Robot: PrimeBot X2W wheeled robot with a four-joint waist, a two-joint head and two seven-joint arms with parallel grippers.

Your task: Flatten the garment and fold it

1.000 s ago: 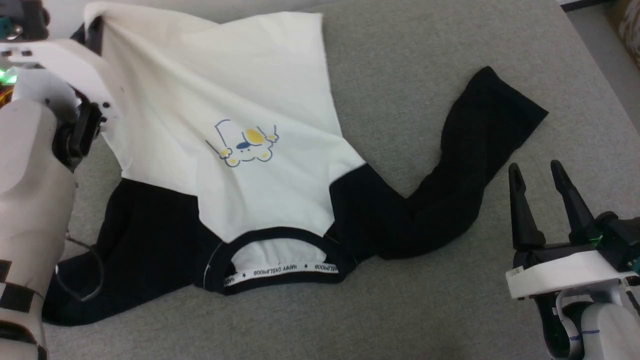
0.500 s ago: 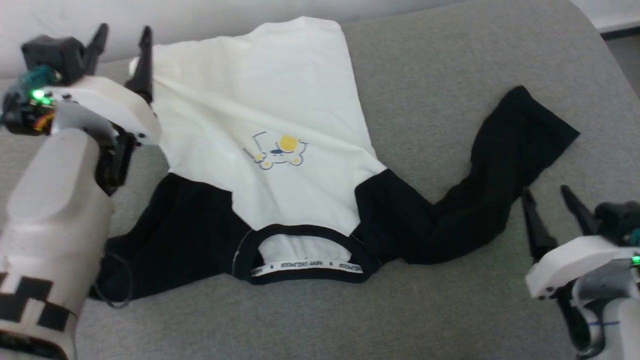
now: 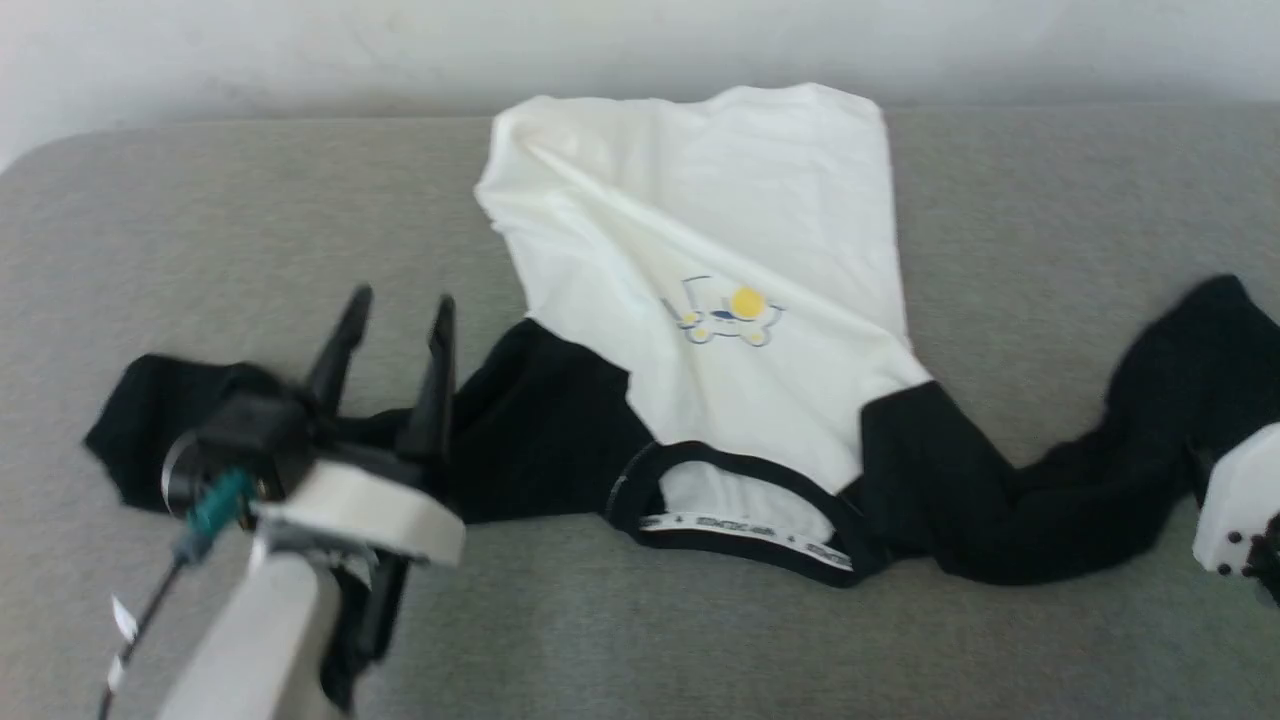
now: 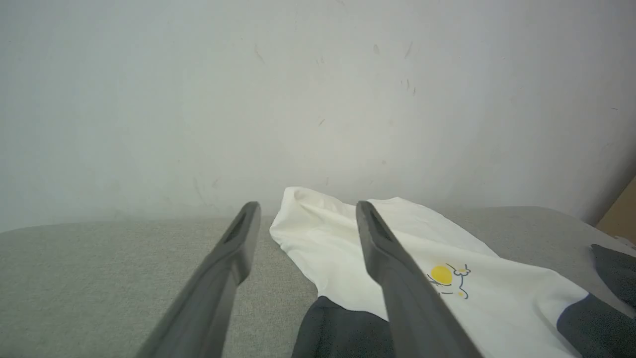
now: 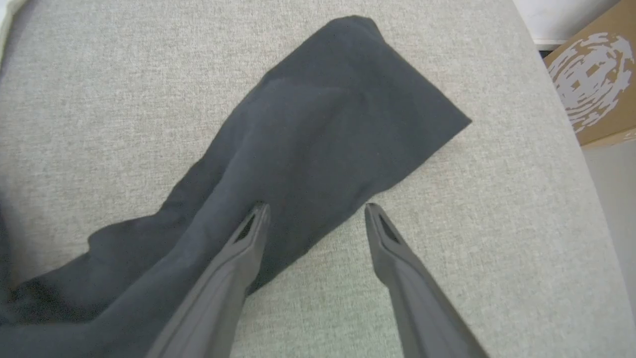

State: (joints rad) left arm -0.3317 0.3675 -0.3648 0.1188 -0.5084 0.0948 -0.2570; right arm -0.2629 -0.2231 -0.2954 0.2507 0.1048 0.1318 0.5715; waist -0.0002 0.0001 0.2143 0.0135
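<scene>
The garment (image 3: 720,230) lies spread on the grey table, cream body toward the far wall, black collar (image 3: 740,520) toward me, cartoon print (image 3: 728,312) on the chest. One black sleeve (image 3: 150,420) runs left, the other (image 3: 1120,470) right. My left gripper (image 3: 400,305) is open above the left sleeve, holding nothing; the left wrist view shows its fingers (image 4: 233,248) spread before the body's far corner (image 4: 308,219). My right gripper (image 5: 315,209) is open over the right sleeve's edge (image 5: 328,129); its white housing (image 3: 1235,510) sits at the right edge.
The grey padded table (image 3: 250,220) stretches well to the left and in front of the shirt. A pale wall (image 3: 400,50) stands just behind its far edge. A brown cardboard box (image 5: 596,74) sits off the table's right side.
The camera has swung, shifting the whole scene rightward. My left gripper has let go of the body's far corner and pulled back over the left sleeve; the cloth has settled flat.
</scene>
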